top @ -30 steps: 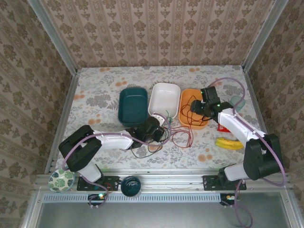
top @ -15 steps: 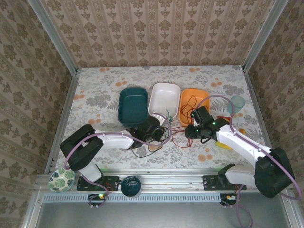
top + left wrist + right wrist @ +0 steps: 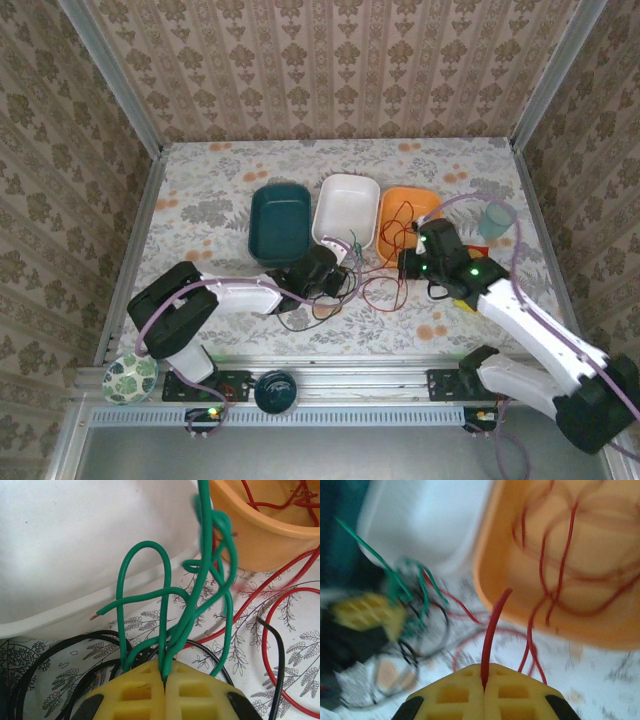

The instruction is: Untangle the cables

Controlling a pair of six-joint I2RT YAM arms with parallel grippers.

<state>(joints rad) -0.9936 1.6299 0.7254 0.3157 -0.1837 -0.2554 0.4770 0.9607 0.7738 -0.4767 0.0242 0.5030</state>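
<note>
You are partway through. Much of the red cable point(image 3: 492, 625) already lies looped inside the orange tray point(image 3: 428, 200), and more of it trails over the tray's near rim onto the desk point(image 3: 200, 190). Your right tool point(image 3: 484, 679) is pinched fully together on a red end just in front of that tray. Left of the orange tray, your left tool point(image 3: 165, 677) is clamped tight on a bundle of green cable point(image 3: 201, 575), whose loops rise against the white tray point(image 3: 75, 540). Black cable point(image 3: 281, 670) curls around that tool and red strands cross the green there, so I judge the knot unresolved. What is left is to draw the red clear of the green and black, then part those two.
</note>
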